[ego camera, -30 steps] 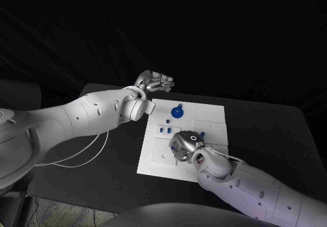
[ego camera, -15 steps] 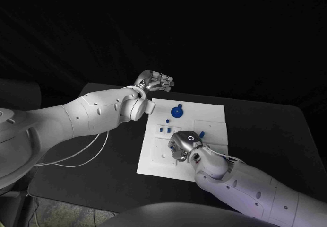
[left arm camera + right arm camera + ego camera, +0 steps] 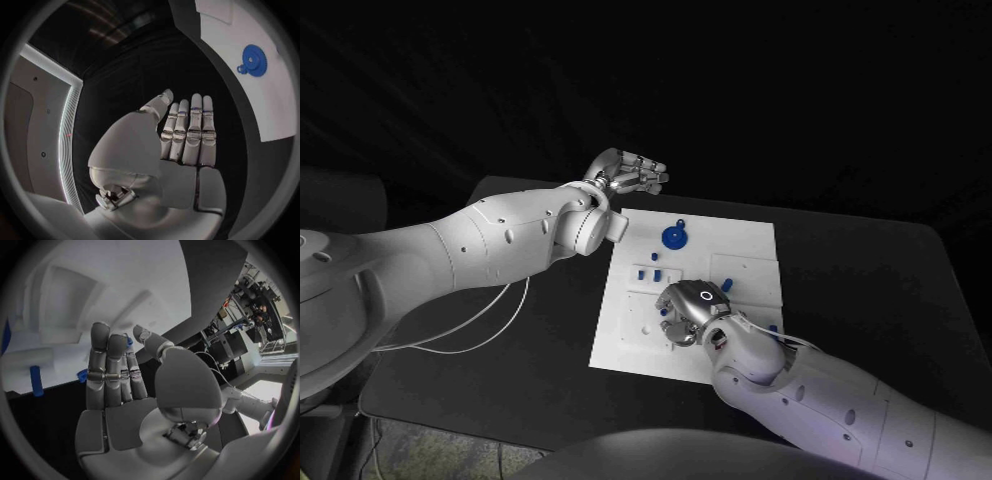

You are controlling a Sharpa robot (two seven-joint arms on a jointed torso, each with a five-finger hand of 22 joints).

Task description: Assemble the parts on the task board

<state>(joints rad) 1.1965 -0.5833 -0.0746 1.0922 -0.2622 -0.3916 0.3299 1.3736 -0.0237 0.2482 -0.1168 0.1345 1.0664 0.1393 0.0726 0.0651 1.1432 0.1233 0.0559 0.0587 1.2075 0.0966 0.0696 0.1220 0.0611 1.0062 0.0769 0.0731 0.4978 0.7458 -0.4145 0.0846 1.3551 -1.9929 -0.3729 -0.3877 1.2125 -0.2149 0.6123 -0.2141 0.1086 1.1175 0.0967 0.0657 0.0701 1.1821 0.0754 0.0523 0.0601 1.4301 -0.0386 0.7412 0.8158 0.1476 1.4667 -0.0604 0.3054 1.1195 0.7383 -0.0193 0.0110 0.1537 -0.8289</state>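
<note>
The white task board (image 3: 738, 248) lies in the middle of the table. A blue gear (image 3: 675, 237) sits near its far edge, and small blue pegs (image 3: 648, 271) stand at its left side. My right hand (image 3: 689, 306) hovers palm down over the board's near middle, fingers straight and thumb apart, holding nothing. In the right wrist view the right hand (image 3: 119, 377) reaches over the board (image 3: 94, 285), with a blue peg (image 3: 36, 380) beside it. My left hand (image 3: 629, 173) is raised off the board's far left corner. It is flat and empty (image 3: 186, 136), and the gear (image 3: 252, 59) lies nearer to me and to its right.
Another small blue piece (image 3: 727, 285) stands just right of my right hand. The black table (image 3: 862, 270) stretches around the board, with bare room on its right. A thin white cable (image 3: 488, 320) hangs under my left arm.
My right hand has eased slightly nearer and to the left over the board. The left hand and the parts have not moved.
</note>
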